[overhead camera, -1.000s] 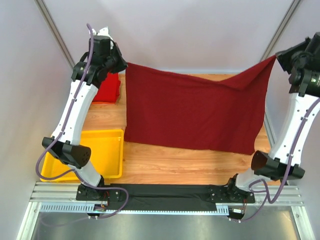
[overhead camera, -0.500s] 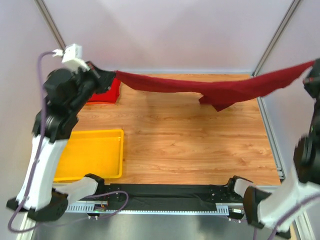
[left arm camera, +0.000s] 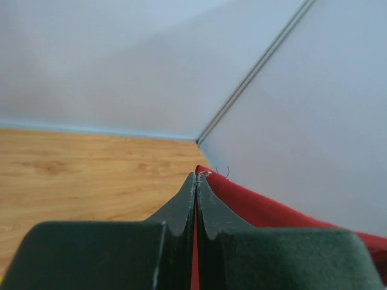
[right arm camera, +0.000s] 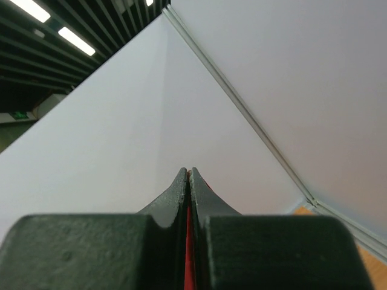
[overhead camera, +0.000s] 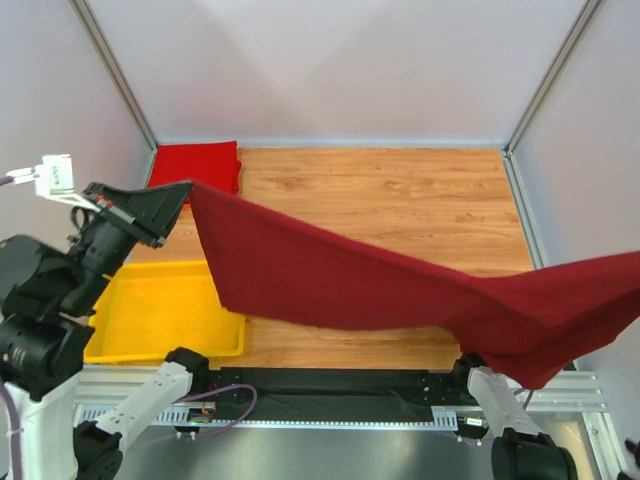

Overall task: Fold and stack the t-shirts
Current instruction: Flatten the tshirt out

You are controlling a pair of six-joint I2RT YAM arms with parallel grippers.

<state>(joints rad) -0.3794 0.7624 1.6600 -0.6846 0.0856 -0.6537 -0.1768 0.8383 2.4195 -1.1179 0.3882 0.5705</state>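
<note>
Wooden table (overhead camera: 400,200), left pincer (left arm camera: 195,176) clamping maroon t-shirt (overhead camera: 330,280)

Yellow tray (overhead camera: 160,312) on wooden table (overhead camera: 400,200)

Pale walls (overhead camera: 330,60); wooden tabletop (overhead camera: 400,190); ceiling strip lights (right arm camera: 75,41)

Right gripper: your right gripper (right arm camera: 188,175) is angled up toward the walls and ceiling. Its two dark fingers (right arm camera: 172,202) are pressed together, with the tips meeting.
Held item: a thin red sliver of t-shirt (right arm camera: 188,241) shows in the seam between the fingers. You can see no more of the cloth here.
Background: two pale wall panels (right arm camera: 121,127) join at a metal corner strip (right arm camera: 242,103) that runs diagonally.
Upper left: dark slatted ceiling with lit light strips (right arm camera: 75,40), and a small green sign (right arm camera: 20,114), unreadable.
Lower right: a small corner of the wooden table (right arm camera: 370,264) lies below the wall base.
</note>
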